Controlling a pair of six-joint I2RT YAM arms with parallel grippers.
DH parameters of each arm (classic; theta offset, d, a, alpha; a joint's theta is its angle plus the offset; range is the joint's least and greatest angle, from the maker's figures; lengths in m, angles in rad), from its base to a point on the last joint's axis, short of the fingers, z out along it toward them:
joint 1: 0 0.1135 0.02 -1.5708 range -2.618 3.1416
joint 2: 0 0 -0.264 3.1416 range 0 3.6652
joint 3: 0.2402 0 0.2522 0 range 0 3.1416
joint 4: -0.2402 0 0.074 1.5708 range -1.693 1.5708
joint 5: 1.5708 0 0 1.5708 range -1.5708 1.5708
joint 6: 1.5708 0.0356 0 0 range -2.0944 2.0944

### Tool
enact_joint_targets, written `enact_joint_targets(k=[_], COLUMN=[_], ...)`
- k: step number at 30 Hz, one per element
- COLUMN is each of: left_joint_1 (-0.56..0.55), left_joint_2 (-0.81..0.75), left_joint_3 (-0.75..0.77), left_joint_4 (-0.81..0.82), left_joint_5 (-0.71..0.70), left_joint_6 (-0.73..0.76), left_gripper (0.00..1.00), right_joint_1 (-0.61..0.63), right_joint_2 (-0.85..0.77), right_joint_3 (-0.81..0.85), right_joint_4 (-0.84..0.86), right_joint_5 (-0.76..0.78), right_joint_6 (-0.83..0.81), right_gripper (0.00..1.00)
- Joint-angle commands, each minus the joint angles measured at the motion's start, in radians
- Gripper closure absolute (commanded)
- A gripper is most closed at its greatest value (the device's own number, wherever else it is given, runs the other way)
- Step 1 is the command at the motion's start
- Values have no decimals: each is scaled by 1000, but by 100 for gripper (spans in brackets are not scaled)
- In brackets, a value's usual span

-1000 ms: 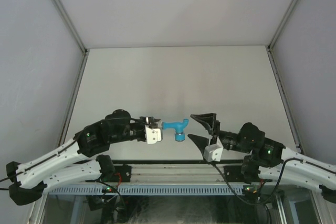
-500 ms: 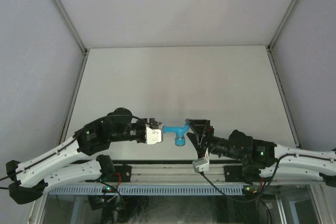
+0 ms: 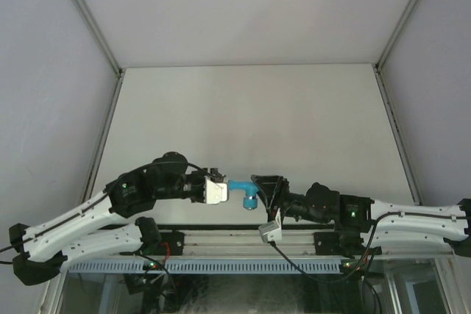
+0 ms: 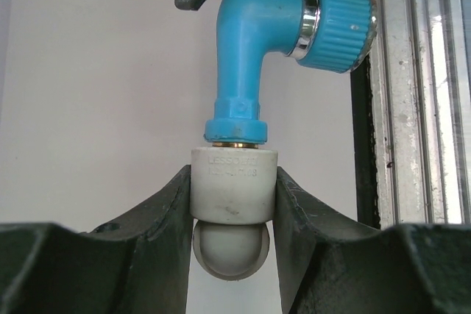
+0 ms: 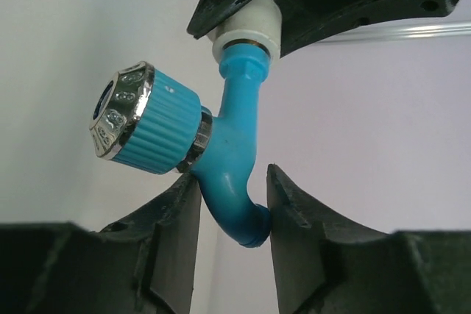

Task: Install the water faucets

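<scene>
- The left tool (image 4: 235, 207) is clamped on a white-grey pipe fitting (image 4: 234, 174), one finger on each side of its round body. It holds the fitting up off the bench (image 3: 294, 123), close to the near edge.
- The blue tap (image 3: 243, 187) sits directly to the right of that fitting, its collar meeting the fitting's open end. A thin brassy line shows at the joint, so I'd judge it is not yet screwed fully home.
- The tap's stem runs left to right, in line with the fitting and pointing from one tool toward the other. Its ribbed handle (image 5: 143, 126) sticks out sideways toward the near edge.
- The curved spout (image 5: 239, 218) is the end facing right, and it lies between the two fingers of the right tool (image 5: 234, 178).
- Those fingers sit very close on either side of the spout. I cannot tell whether they are gripping it or only flanking it.
- The right tool is the one placed to work the tap. Any turn would have to go round that left-to-right stem line, with the handle swinging clear of the fingers.
</scene>
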Motion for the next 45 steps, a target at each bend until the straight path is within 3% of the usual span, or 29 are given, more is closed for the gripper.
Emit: enact_joint_targets(k=[1,9,11,19,25,29,36,40,42,45], left_joint_1=[0,-1,-1,0,0,0,0,-1,-1,0], left_joint_2=[-6,-1,8,1,-10,-12,-26,-32,-33,-33], left_joint_3=[44,34,31,9,-6,-12,-21,-23,-23,-21], left_joint_4=[105,138,140,168,192,195,204,206,207,207], left_joint_5=[-50,-54,-54,-54,-61,-77,-92,-92,-85,-83], left_joint_6=[-14,-15,-15,-29,-32,-27,-23,-23,-21,-20], left_gripper=[100,100,100,100,100,100,100,100,100,100], right_joint_1=[20,14,-3,-141,-213,-271,-347,-349,-350,-350], right_joint_2=[-17,-15,-20,-66,-35,-16,-20,-18,-15,-8], right_joint_3=[38,45,49,51,50,50,50,50,50,50], right_joint_4=[51,49,84,191,295,353,326,287,279,292], right_joint_5=[-87,-166,-207,-375,-381,-320,-211,-203,-211,-253], right_joint_6=[157,361,450,831,1195,1515,1789,1757,1735,1711], right_gripper=[69,84,92,91,100,100,100,92,80,76])
